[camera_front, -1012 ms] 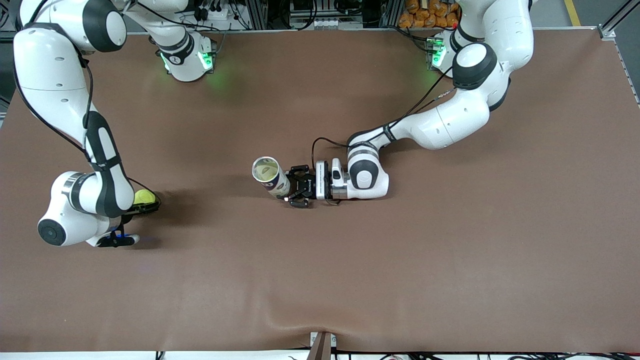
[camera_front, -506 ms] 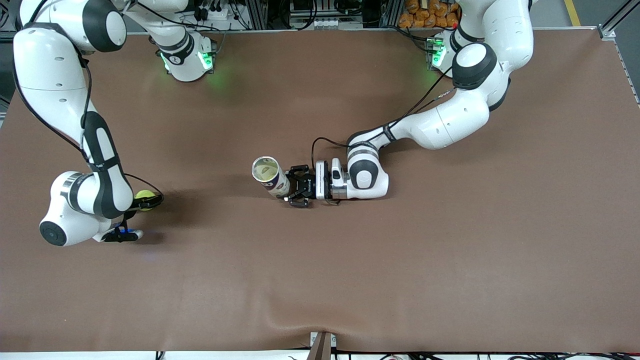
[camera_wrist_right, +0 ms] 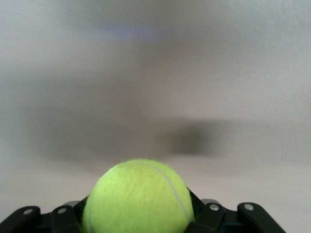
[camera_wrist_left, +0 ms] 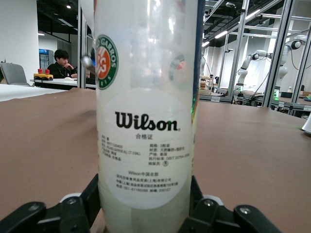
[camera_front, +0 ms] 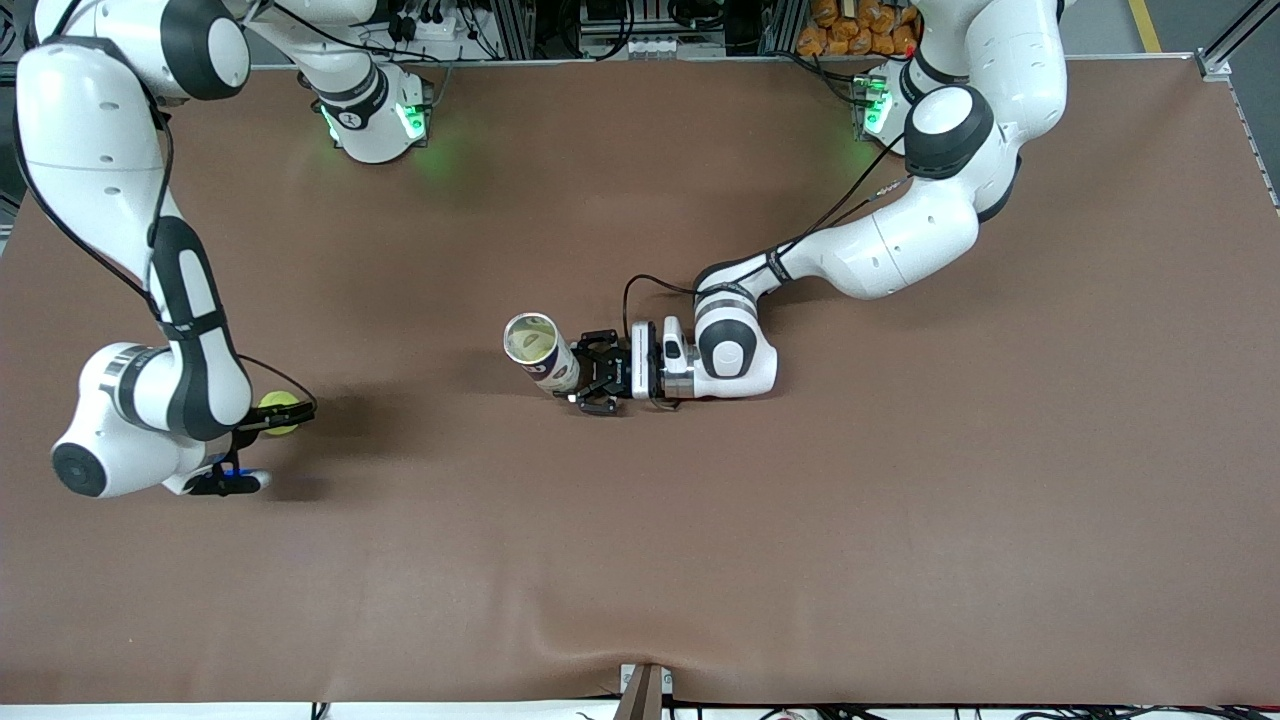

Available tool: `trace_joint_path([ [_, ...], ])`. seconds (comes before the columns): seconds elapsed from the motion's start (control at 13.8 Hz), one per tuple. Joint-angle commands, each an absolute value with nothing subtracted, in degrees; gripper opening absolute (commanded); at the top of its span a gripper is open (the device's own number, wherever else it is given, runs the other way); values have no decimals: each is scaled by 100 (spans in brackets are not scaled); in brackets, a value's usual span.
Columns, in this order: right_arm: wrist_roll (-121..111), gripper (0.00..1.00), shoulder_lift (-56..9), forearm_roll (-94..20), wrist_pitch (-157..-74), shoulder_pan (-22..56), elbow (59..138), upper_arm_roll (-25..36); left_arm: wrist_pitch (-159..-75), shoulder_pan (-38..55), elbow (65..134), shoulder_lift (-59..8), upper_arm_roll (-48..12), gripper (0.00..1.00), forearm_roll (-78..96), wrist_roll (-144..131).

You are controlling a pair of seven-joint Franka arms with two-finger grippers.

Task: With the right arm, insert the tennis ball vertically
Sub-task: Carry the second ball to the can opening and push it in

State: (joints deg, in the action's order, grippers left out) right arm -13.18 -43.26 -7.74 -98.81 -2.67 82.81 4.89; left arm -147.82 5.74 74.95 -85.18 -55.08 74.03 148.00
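Note:
A yellow-green tennis ball sits between the slim black fingers of my right gripper, which is shut on it over the brown table near the right arm's end. In the right wrist view the tennis ball fills the right gripper, and its shadow falls on the table apart from it. A clear Wilson ball can stands upright at mid-table with its open mouth up. My left gripper is shut on its base. The left wrist view shows the can clamped low in the left gripper.
The brown table spreads wide between the ball and the can. Both arm bases with green lights stand along the edge farthest from the front camera. A small bracket sits at the nearest edge.
My right gripper has closed on the tennis ball and shifted with it slightly toward the right arm's end of the table. The left arm and the can have not moved.

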Motion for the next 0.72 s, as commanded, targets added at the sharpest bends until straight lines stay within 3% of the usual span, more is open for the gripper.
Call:
trace_joint_path([
  [0.0, -382, 9, -3781, -896, -9160, 262, 7999, 457, -14669, 659, 7479, -8358, -5379, 60, 7655, 14950],
  [0.22, 734, 10, -3455, -1545, -9062, 991, 7972, 466, -14669, 659, 7479, -8358, -5379, 60, 7655, 14950],
  [0.65, 3150, 12, -3032, -1600, -9062, 1889, 7919, 98, -14669, 659, 7479, -8358, -5379, 60, 7664, 14950],
])
